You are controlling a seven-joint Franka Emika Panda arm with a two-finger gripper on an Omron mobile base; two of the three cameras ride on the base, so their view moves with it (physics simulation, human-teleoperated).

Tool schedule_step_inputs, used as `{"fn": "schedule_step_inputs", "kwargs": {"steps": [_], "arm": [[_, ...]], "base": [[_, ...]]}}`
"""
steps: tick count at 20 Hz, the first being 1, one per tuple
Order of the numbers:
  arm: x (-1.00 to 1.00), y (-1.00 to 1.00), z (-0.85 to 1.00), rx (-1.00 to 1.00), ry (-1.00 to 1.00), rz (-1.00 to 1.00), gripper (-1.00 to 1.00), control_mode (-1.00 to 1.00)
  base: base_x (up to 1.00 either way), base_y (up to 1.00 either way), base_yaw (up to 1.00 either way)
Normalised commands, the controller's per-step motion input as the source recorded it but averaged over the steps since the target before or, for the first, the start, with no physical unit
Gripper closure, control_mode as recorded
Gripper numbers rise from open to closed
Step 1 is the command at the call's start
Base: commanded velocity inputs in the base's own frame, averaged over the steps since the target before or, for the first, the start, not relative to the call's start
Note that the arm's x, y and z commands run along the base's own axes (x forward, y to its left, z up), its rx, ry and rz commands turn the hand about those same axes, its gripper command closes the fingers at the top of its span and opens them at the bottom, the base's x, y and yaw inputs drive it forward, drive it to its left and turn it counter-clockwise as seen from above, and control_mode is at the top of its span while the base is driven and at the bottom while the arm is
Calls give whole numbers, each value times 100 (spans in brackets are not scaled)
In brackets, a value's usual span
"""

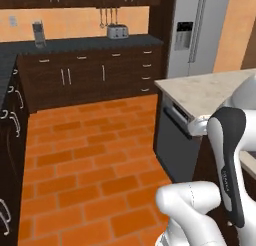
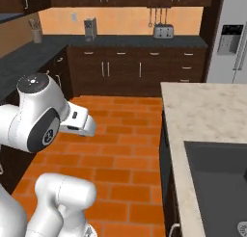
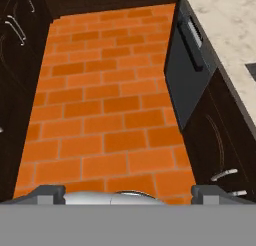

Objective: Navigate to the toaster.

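Across the brick floor [image 1: 85, 155], the toaster [image 1: 117, 31] sits on the far counter [image 1: 75, 44]. The gripper [image 3: 127, 192] hangs with jaws wide apart, holding nothing. Driving straight ahead, clear of the island [image 1: 200, 92], looks best.

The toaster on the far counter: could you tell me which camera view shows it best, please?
The right base view: the toaster faces the camera squarely, unobstructed. The left base view shows the same toaster at an angle, similarly small. The hand view looks down at the brick floor.

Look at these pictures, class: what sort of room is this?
A kitchen, rendered: a toaster on the dark back counter, a steel fridge, and a sink set in a pale island.
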Motion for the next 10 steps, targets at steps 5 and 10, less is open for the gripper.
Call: {"fn": "schedule_step_inputs", "kwargs": {"steps": [5,10], "arm": [[0,0,0,0,0,0,-100,100],[0,0,0,0,0,0,-100,100]], "base": [[100,3,17],[100,0,13]]}}
